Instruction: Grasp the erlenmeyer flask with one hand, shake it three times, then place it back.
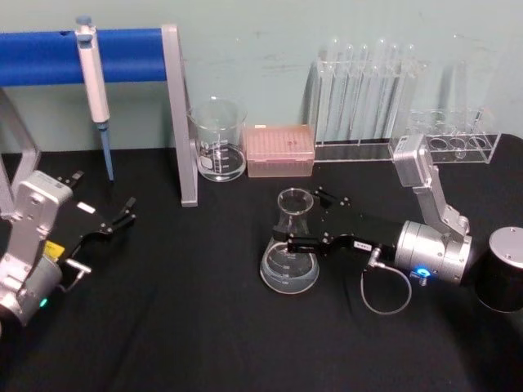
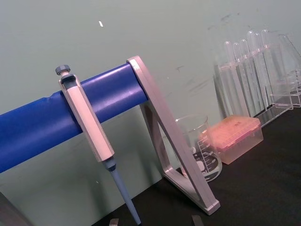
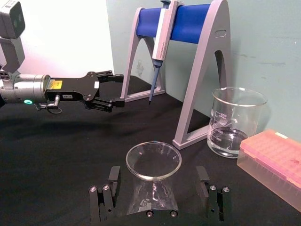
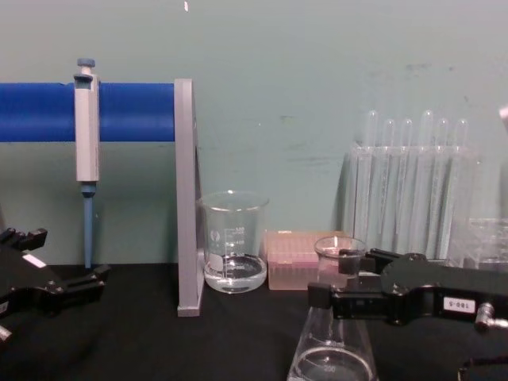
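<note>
Two arms reach over the black cloth-covered table [image 1: 204,335]. The grey-framed, blue-barred pipette stand [image 1: 180,114] rises well to the left. The black right gripper [image 1: 301,219] straddles the neck of the clear glass erlenmeyer flask [image 1: 288,265], which stands upright mid-table; its fingers are spread and apart from the glass. Recommend closing squarely below the flared rim, then lifting straight up. The cylindrical glass beaker [image 1: 217,151] and pink tip box [image 1: 280,151] behind leave room. The black left gripper [image 1: 122,214] is parked at left, spread.
</note>
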`<move>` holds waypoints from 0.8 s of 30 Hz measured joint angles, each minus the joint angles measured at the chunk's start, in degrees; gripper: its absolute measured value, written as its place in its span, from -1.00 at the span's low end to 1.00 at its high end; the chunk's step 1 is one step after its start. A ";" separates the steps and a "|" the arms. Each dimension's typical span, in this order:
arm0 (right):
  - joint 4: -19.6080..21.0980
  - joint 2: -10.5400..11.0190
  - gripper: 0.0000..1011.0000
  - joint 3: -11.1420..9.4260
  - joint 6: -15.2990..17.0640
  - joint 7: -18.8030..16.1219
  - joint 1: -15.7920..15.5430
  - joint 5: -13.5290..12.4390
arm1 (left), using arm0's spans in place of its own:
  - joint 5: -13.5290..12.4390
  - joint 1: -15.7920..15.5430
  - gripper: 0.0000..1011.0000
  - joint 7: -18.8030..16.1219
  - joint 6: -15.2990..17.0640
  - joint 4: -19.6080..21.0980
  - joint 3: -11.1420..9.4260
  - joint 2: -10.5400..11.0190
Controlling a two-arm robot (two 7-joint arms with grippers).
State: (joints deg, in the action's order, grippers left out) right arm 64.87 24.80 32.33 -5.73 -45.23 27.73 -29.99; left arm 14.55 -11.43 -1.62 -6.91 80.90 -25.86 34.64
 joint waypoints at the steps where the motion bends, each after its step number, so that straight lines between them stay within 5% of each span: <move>1: 0.00 0.00 0.98 0.00 0.00 0.00 0.00 0.00 | 0.00 0.00 0.98 0.00 0.00 0.00 0.00 0.00; 16: 0.03 0.01 0.98 -0.04 0.01 -0.09 -0.03 -0.10 | 0.00 0.00 0.98 0.00 0.00 0.00 0.00 0.00; 24: 0.03 0.02 0.65 -0.03 0.01 -0.11 -0.04 -0.11 | 0.00 0.00 0.98 0.00 0.00 0.00 0.00 0.00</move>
State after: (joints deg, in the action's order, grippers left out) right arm 64.91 24.81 32.30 -5.72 -45.34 27.69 -30.10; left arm 14.55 -11.43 -1.62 -6.91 80.90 -25.86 34.65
